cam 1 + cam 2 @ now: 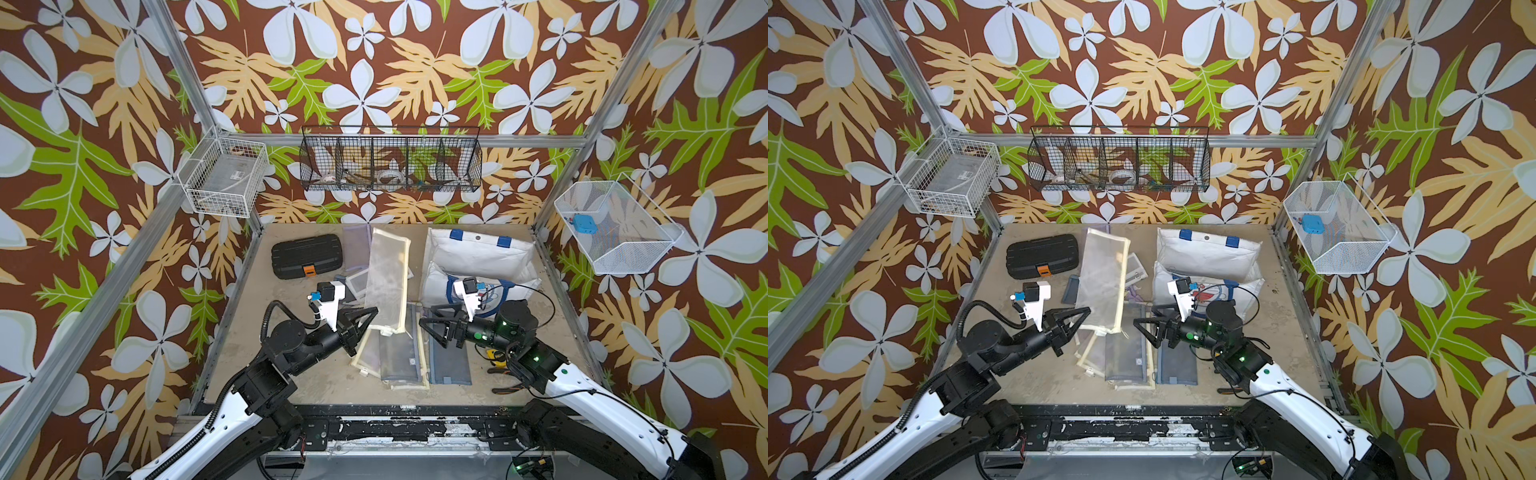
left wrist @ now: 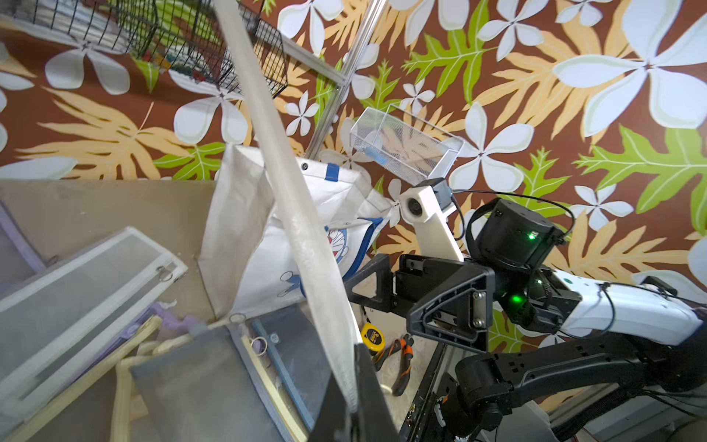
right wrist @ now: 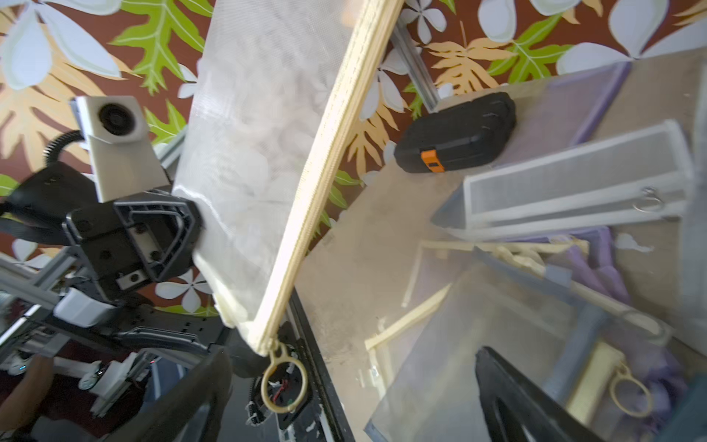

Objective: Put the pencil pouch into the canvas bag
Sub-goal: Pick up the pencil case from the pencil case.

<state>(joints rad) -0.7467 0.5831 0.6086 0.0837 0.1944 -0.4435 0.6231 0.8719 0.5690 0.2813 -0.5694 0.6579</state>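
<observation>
Well, flat translucent mesh pencil pouch (image 1: 386, 278), cream-edged.

I'm white shells (image 1: 590, 390) over black joints (image 1: 291, 336), with green lights (image 1: 504, 323), a ribbed black cable (image 1: 269, 311) and a black triangle-framed left gripper (image 1: 375, 310).

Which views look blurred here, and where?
Right wrist view: the pouch pile is motion-smeared, the lifted mesh pouch clearer. Left wrist view: mostly sharp, the canvas bag print legible. Both top views: sharp, evenly lit table, no glare.
</observation>
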